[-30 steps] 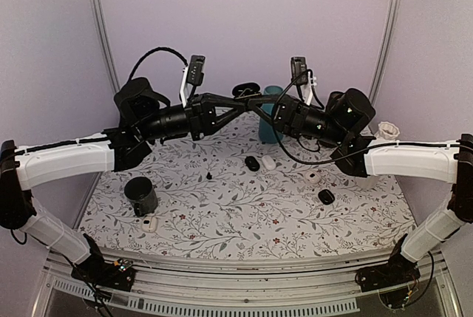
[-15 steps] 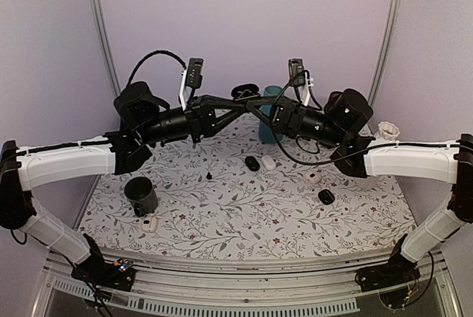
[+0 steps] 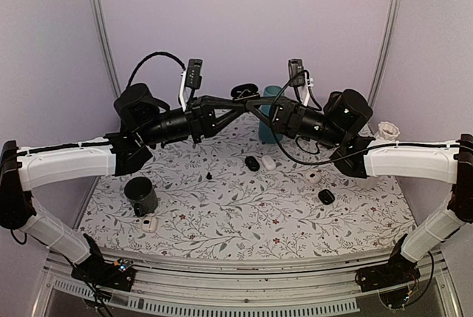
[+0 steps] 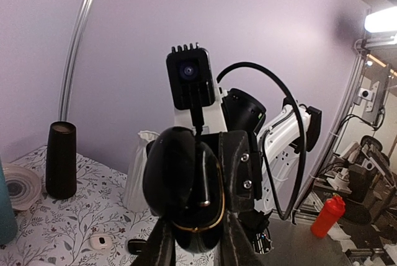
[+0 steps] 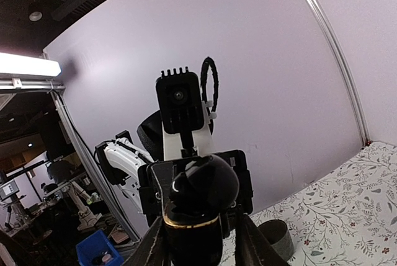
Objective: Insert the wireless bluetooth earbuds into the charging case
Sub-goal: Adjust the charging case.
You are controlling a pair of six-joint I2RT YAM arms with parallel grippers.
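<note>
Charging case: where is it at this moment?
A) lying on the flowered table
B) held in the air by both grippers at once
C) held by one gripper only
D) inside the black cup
C: the charging case is clamped in the left gripper only, with the right gripper open around it; the two meet nose to nose above the table.

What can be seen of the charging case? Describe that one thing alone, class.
The charging case is a small, rounded, glossy black shell, plastic by its look, with a thin gold-coloured band round its seam. It is held in the air above the table. The left gripper has its jaws closed on it, and the right gripper has its jaws open around it. Whether its lid is open cannot be told.
</note>
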